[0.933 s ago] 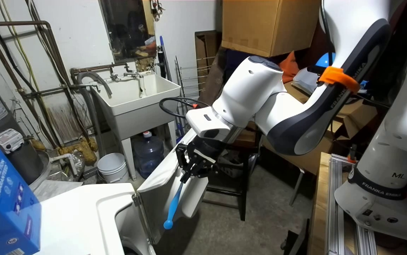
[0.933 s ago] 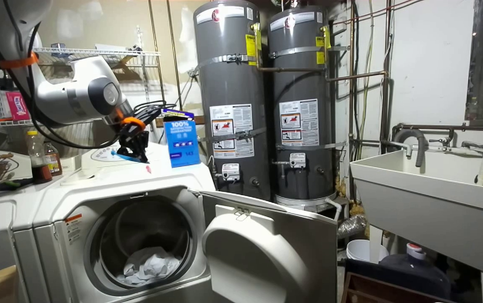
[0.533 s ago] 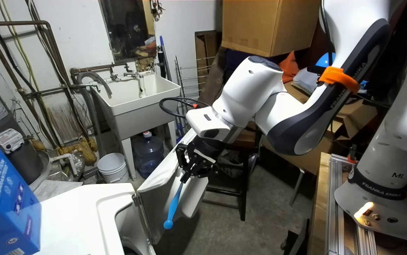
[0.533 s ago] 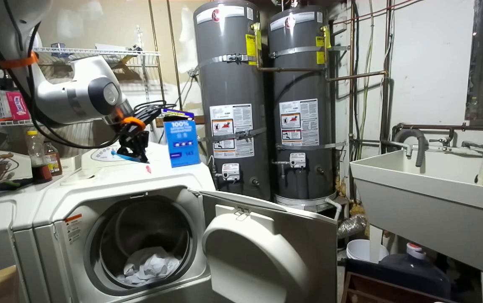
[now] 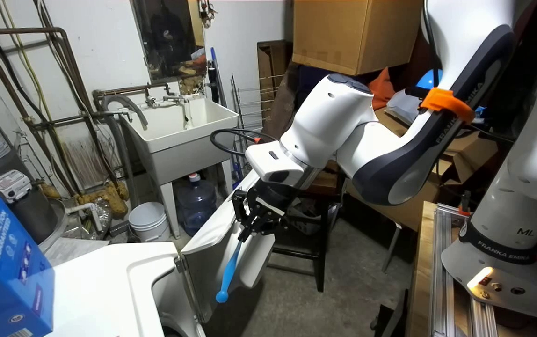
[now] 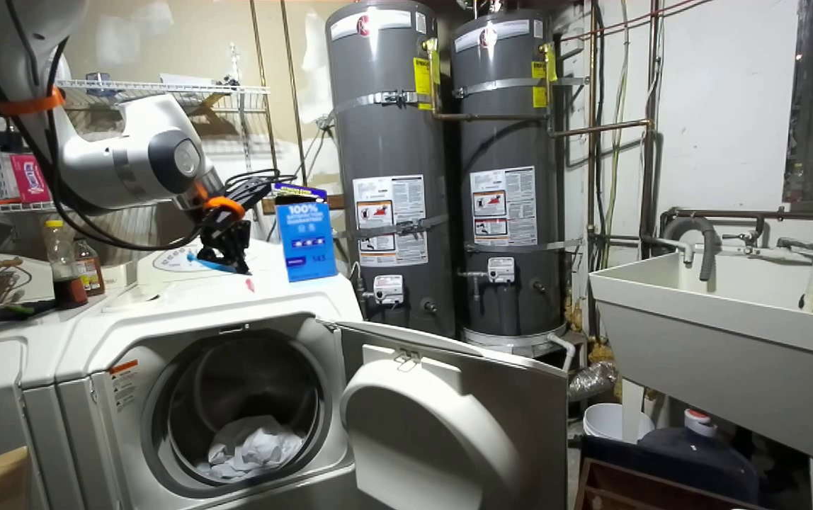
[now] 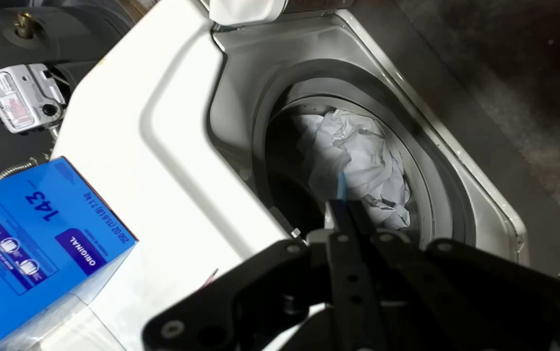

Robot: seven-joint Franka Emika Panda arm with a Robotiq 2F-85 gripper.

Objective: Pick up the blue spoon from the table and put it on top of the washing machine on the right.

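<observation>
The gripper (image 5: 245, 234) was black and knobbly, all little bars and bolts, and its thin fingers (image 7: 348, 258) were pinched tight on the blue spoon (image 5: 229, 274). The spoon looked like smooth plastic, skinny up by the fingers, fatter lower down, with a small round ball at the end. It hung tilted in the air, near the washing machine (image 6: 194, 304), which was hard and white with soft, rounded edges. Its round drum (image 6: 258, 375) had crumpled white cloth (image 6: 254, 450) inside, and its door (image 6: 413, 425), with a big curved bump, was swung out. A blue detergent box (image 6: 307, 244) with sharp corners stood on top. The dark table (image 5: 320, 269) had thin, straight legs.

The white arm (image 5: 329, 121) and the spoon were just where they had been a moment before. On the robot's smooth base (image 5: 516, 271), a yellow light (image 5: 480, 277) was shining; earlier, it had been off.
</observation>
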